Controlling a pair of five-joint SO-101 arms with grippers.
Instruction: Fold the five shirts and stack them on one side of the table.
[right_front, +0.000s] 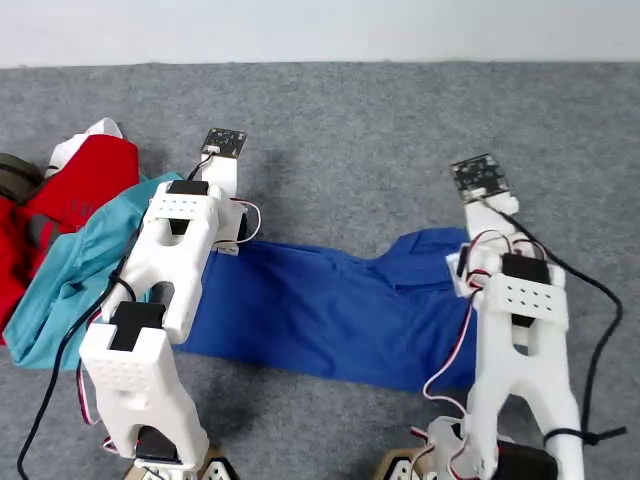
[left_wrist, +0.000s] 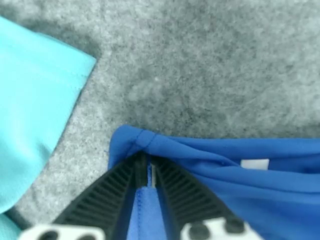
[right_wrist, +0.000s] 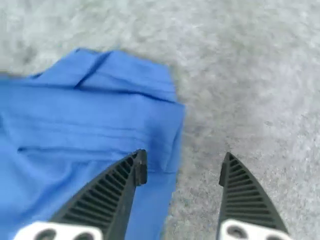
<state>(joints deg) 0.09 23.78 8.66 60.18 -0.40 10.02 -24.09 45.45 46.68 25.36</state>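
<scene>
A blue shirt lies stretched across the middle of the grey table between the two arms. My left gripper is shut on a bunched corner of the blue shirt at its left end. My right gripper stands open over the right end of the blue shirt, one finger above the cloth and the other above bare table. In the high view the left arm is at the shirt's left end and the right arm at its right end.
A turquoise shirt lies heaped at the left, partly under the left arm, also at the edge of the left wrist view. A red shirt with white cloth behind it sits at the far left. Grey table stretches behind.
</scene>
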